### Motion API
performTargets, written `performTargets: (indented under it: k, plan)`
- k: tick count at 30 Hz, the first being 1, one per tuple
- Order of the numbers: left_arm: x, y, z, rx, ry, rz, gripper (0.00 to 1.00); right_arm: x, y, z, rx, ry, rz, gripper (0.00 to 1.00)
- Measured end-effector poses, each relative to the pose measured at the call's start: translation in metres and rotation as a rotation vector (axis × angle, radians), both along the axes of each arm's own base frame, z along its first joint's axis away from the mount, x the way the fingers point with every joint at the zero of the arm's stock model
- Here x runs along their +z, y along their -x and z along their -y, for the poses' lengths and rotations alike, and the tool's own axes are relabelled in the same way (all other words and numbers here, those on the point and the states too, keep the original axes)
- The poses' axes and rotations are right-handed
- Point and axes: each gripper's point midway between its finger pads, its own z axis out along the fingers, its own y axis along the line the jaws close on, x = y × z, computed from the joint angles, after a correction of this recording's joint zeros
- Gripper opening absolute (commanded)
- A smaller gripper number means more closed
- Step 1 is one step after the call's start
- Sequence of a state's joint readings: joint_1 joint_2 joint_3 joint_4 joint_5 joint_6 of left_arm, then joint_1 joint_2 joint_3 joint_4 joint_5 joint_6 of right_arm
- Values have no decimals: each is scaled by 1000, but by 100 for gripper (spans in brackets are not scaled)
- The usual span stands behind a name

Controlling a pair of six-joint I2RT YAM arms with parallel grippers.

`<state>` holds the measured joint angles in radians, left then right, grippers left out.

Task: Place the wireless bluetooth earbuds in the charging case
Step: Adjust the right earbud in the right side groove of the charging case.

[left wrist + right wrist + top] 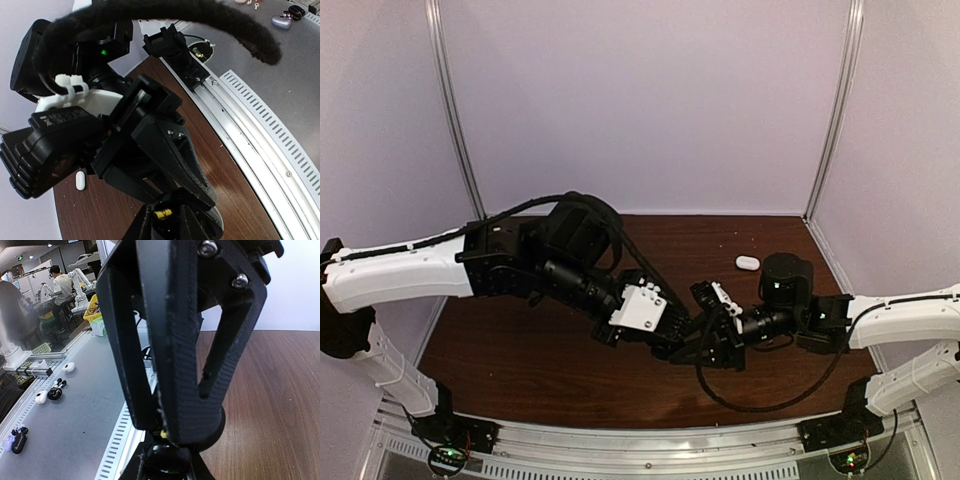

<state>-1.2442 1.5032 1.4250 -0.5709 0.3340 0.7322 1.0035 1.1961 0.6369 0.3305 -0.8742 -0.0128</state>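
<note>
Nothing is seated yet, I judge. The charging case [747,262] lies on the table [520,370], apparently closed, and you cannot see the 2 earbuds. Well apart from the case, toward the bases, the right gripper [708,335] is part open, tip to tip with the left gripper [675,335], whose grip you cannot tell. Both wrist views show a yellow bit [162,214] between the tips, which the top view hides.

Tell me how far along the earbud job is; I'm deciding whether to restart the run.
Done: nothing visible. The charging case lies alone on the table at back right, apart from both grippers, no earbud seen in it. In hand: the left gripper and the part-open right gripper meet tip to tip mid-table; anything between them is hidden. To do: seating both earbuds.
</note>
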Motion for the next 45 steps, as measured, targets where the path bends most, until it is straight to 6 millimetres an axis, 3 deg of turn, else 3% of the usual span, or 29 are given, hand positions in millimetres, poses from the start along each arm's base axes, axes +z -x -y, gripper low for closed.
performTargets:
  k: [21,31,45]
  plan:
    - [8,1,-6,24,4,-32,16,10,-10,4,-40,-32,-27,0]
    - [5,-7,-8,88,-16,-33,13,11,-11,5,-42,-36,-28,0]
    - [9,-4,-10,75,-7,-34,30,11,-16,4,-66,-36,-6,0]
